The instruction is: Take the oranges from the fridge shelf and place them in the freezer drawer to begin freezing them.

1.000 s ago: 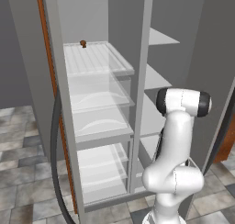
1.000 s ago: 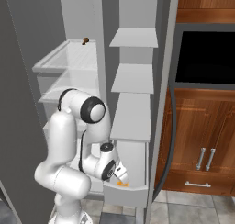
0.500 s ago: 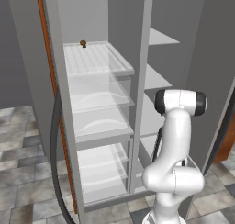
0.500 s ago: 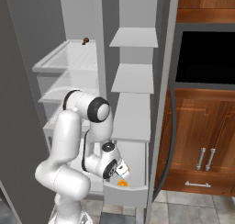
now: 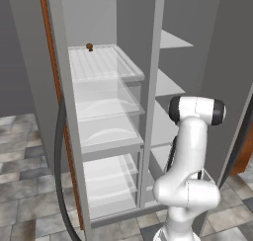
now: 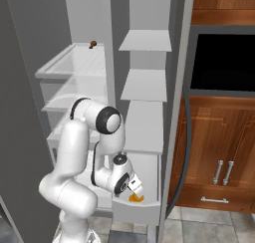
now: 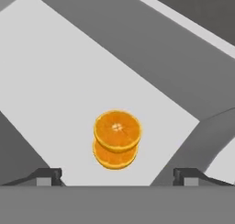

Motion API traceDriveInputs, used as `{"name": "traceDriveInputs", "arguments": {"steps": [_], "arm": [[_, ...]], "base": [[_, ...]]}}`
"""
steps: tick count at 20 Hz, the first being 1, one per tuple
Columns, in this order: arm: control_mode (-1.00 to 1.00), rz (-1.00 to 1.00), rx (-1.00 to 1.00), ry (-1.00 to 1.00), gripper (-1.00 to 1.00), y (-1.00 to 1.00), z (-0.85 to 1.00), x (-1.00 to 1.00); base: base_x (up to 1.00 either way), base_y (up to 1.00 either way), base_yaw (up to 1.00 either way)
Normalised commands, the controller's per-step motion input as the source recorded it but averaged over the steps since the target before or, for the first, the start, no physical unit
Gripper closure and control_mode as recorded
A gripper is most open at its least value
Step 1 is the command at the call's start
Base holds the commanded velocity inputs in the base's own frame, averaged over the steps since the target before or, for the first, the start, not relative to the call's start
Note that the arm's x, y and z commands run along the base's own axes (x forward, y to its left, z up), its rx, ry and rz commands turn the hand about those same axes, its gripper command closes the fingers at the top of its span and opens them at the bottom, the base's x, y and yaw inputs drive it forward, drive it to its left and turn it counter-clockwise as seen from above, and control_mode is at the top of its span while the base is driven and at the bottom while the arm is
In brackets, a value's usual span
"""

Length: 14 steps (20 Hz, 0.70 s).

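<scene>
The tool (image 6: 135,186) is hanging low over the freezer drawer (image 6: 142,207), which is standing pulled out at the bottom of the right-hand column. In the hand view its two dark fingertips (image 7: 46,175) are sitting far apart at the lower corners, nothing between them: jaws spread, gripping nothing.

The oranges (image 7: 117,138) are lying on the pale drawer floor. Two cut halves, flat faces turned toward the camera, one overlapping the other so that the lower one is showing as a crescent beneath the upper. Whether the upper is resting on the lower or just beside it, the notes cannot settle. From the right base view a small patch of orange is showing inside the drawer, just under the tool and close behind the front wall.

The arm (image 5: 190,151) is folding down from its shoulder into the lower right part of the fridge; in the left base view the white elbow and body are blocking the drawer.

The fridge shelf (image 5: 101,62), white and ribbed, is sitting at the top of the left column. A tiny dark brown object (image 5: 89,47) is resting near its back edge.
</scene>
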Motion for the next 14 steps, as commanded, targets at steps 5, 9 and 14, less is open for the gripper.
{"name": "traceDriveInputs", "arguments": {"steps": [5, 9, 14], "arm": [[-1.0, 0.0, 0.03, -0.11, -1.0, -0.02, 0.49, -0.3], [-1.0, 0.0, 0.0, -0.18, -1.0, 0.05, 0.24, -0.23], [-1.0, 0.0, 0.0, -0.09, -1.0, 0.01, 0.13, -0.11]], "base": [[0.0, 0.0, 0.0], [0.0, 0.0, 0.0], [0.0, 0.0, 0.0]]}}
